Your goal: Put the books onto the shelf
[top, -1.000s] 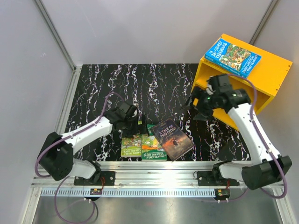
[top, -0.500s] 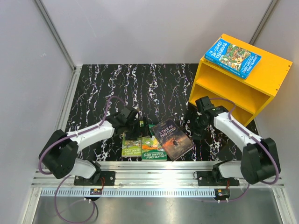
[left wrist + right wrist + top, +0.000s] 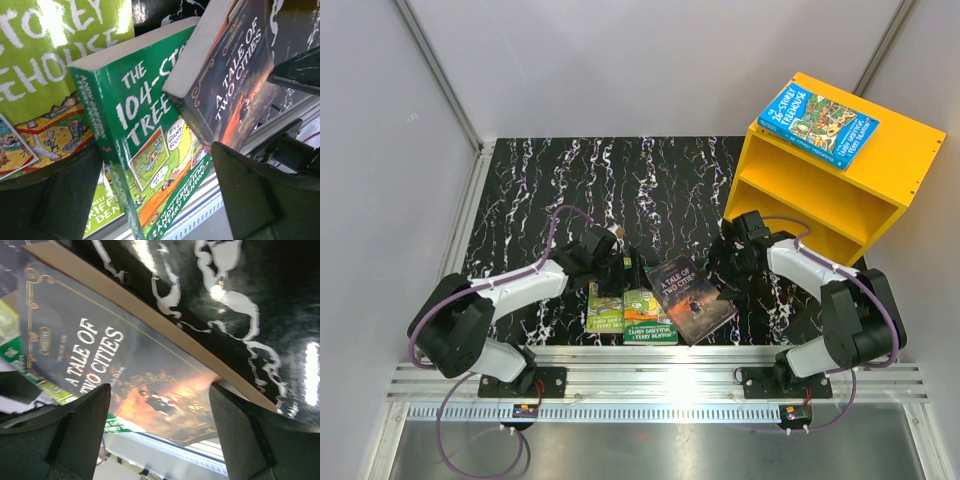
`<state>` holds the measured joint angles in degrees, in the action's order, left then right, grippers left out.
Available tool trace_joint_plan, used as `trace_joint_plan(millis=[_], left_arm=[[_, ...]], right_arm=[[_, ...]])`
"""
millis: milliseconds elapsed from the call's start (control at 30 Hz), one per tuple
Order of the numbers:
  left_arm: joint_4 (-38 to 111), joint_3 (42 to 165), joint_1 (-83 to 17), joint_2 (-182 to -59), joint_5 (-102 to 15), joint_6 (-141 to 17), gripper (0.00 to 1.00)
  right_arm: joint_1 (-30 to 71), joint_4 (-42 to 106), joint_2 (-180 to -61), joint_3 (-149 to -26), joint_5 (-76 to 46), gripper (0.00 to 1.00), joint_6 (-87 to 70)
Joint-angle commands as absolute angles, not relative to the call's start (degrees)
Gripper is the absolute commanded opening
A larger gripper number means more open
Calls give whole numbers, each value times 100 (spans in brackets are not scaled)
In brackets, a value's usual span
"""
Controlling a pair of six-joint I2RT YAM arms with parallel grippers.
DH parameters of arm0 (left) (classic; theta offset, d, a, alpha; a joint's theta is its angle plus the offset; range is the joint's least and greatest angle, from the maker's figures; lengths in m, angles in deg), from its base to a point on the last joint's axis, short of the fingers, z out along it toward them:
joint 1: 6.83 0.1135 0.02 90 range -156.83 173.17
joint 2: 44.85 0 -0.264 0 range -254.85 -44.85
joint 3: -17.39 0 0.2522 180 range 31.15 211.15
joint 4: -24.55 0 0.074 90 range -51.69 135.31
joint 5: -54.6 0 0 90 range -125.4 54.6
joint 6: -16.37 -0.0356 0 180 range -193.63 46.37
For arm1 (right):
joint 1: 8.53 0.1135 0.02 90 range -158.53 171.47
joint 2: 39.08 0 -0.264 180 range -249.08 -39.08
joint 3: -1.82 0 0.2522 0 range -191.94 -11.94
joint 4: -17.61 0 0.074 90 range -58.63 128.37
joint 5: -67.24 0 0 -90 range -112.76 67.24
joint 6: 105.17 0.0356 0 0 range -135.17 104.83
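Left tool (image 3: pixel 625 275) stands wide over the glossy green paperback (image 3: pixel 648 312), right tool (image 3: pixel 727 262) wide over the dark brown paperback (image 3: pixel 690 298) leaning on it; lifting one may drag the other

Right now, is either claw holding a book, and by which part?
Nothing is held. The left claw stands open over the green book; the right claw stands open over the Tale of Two Cities book.
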<state>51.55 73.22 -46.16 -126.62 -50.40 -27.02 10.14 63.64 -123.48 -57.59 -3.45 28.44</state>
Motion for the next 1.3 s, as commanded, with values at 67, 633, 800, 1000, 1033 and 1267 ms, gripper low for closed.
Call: trace_joint_plan(millis=[67,633,800,1000,1033,1267], left_arm=[[4807,7017,-4770,-13089,-5157,-2626,78],[6677,7755,-3780,-11836,-4490,-3434,0],[7907,8651,-3066,-11156,-4086,-4223,0],[8893,9705,-2722,-10717,-3566,-4480,0],[8998,9777,-2679,-10620,-3418,-4480,0],[8807,9901,-2687,-10119,-3917,-4148,0]], right_arm=[[1115,5361,-12715,-5114,-264,87,3044],[2336,4719,-13303,-5526,-44,86,3756],[2916,4350,-14101,-6378,167,86,4160],[3681,4771,-14772,-7899,185,87,3994],[3699,4885,-14702,-7970,28,87,3924],[3699,5965,-13070,-7988,-1036,90,3695]])
